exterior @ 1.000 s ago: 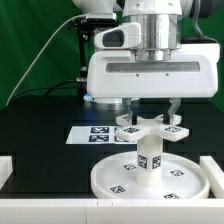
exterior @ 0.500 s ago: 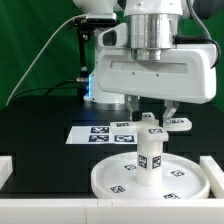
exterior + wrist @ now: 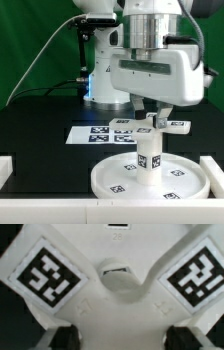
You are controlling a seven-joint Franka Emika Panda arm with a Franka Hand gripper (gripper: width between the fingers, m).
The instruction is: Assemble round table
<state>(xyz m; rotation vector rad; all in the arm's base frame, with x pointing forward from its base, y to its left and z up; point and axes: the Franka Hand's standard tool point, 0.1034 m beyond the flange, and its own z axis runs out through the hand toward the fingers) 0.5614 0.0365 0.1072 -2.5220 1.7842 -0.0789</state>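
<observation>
The arm's white housing leaves the gripper's [image 3: 154, 112] fingers and most of the cross-shaped foot piece [image 3: 152, 125] in view, while the wrist view, blurred, crops that piece's arms and tags and leaves the fingertips [image 3: 62, 338] indistinct

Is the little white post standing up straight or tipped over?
Standing up straight: the post rises from the round disc, with the cross-shaped foot piece on top.

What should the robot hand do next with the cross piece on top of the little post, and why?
Probably let go of the cross-shaped foot piece, leaving it on the post. The gripper is closed around it, and the post already stands upright on the round disc, so the foot likely stays in place after letting go.
</observation>
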